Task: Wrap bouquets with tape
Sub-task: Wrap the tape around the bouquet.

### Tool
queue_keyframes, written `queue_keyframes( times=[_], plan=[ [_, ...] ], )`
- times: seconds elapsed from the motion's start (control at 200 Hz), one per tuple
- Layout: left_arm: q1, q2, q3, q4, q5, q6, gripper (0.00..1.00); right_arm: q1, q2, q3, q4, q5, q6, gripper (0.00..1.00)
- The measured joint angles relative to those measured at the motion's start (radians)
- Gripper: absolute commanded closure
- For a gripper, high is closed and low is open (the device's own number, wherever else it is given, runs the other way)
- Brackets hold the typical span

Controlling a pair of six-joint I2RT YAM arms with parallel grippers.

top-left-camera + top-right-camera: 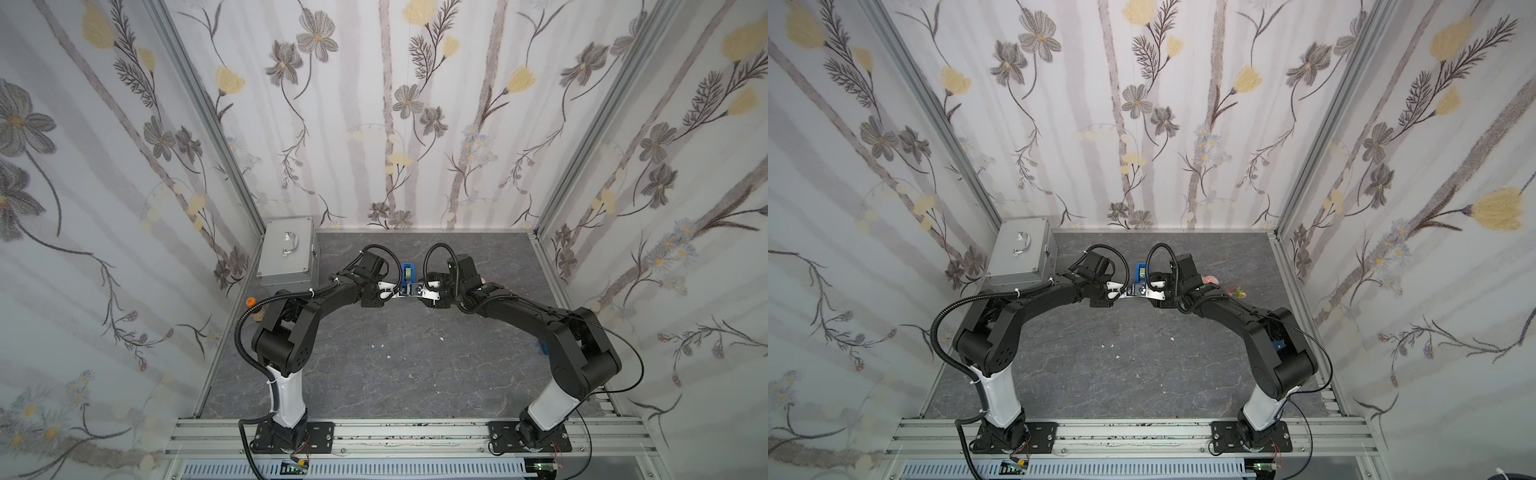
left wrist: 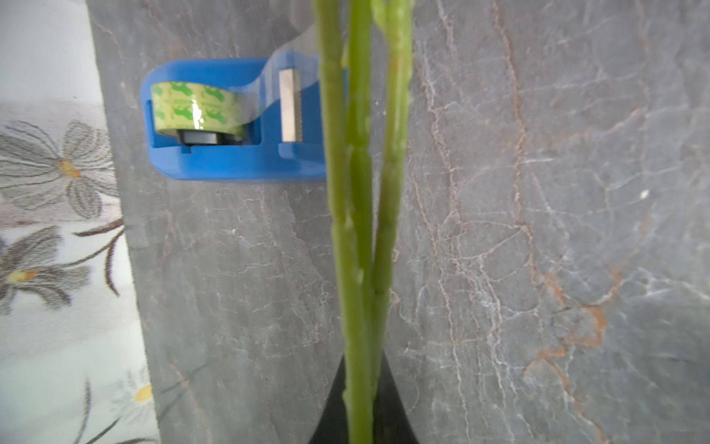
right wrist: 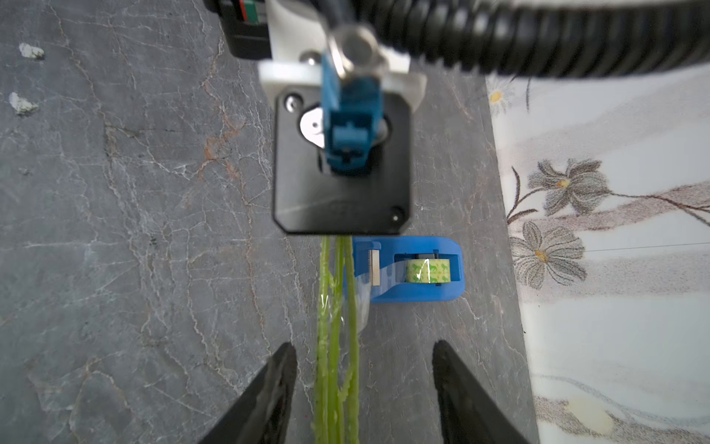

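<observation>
Nearest, an aluminium rail (image 1: 395,432) runs across the front, with both arm bases bolted to it. Beyond it lies the table (image 1: 374,386), a dark grey slab veined white and rust like marble. A few white scraps (image 1: 388,356) are scattered near its middle. Three walls (image 1: 374,124), papered with grey and yellow flowers on pale stripes, close the booth in, with metal posts at the back corners. A silver case (image 1: 286,251) sits in the back left corner, handle facing up. In front of it a bottle (image 1: 250,302) with an orange cap peeks out from behind the left arm.

Both arms meet over the back middle of the table, just in front of a blue dispenser (image 1: 407,272) that stands on the slab. The left gripper (image 2: 361,399) is clamped tight on the green stems (image 2: 357,230) of the bouquet (image 1: 1209,279). Its pink blooms show in a top view beyond the right wrist; I cannot tell whether they rest on the slab. The right gripper (image 3: 365,384) faces the left with jaws apart, and the stems run between its fingers (image 3: 276,388), touching neither. The tape (image 2: 196,109), a green-printed roll, sits in the dispenser. A clear length of it runs over the cutter and clings to the stems.
</observation>
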Motion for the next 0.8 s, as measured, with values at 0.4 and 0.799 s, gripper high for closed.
queue_keyframes(
  times=[0.4,0.799],
  plan=[
    [-0.007,-0.056,-0.135,0.238,-0.077,0.06,1.0,-0.005,0.151,0.171,-0.172,0.023,-0.019,0.5],
    [-0.006,-0.097,-0.198,0.3,-0.142,0.065,1.0,0.001,0.202,0.227,-0.204,0.007,-0.04,0.7]
  ],
)
